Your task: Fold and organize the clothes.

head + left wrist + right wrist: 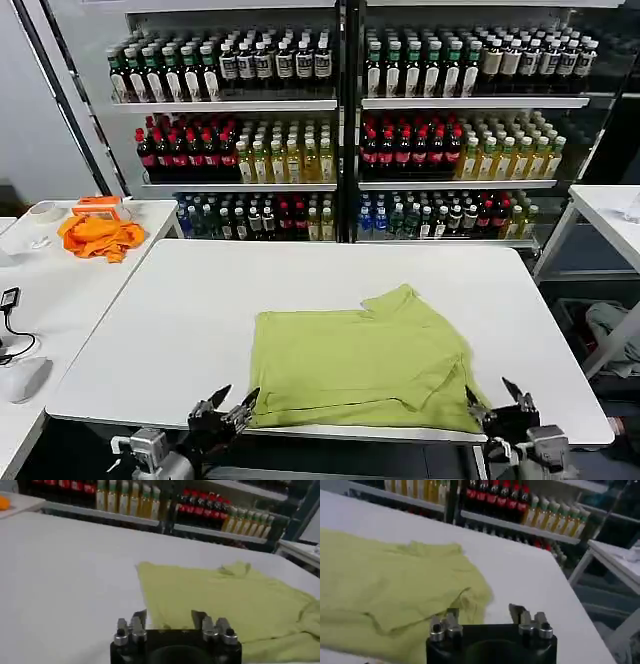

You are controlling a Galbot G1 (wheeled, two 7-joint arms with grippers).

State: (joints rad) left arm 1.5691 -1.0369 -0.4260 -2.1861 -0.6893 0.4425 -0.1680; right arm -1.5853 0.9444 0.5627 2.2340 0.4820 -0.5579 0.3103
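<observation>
Hovering low at the counter's [150,330] near edge, my left claw [232,407] gapes wide at the lime T-shirt's [360,365] 7 o'clock corner; my right claw [495,400], equally wide, sits at its 5 o'clock corner.

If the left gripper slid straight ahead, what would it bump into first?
Most likely the lime T-shirt: the open left gripper sits at the table's near edge, pointing at the shirt's near left corner. How high it hangs above the cloth is hard to judge.
</observation>
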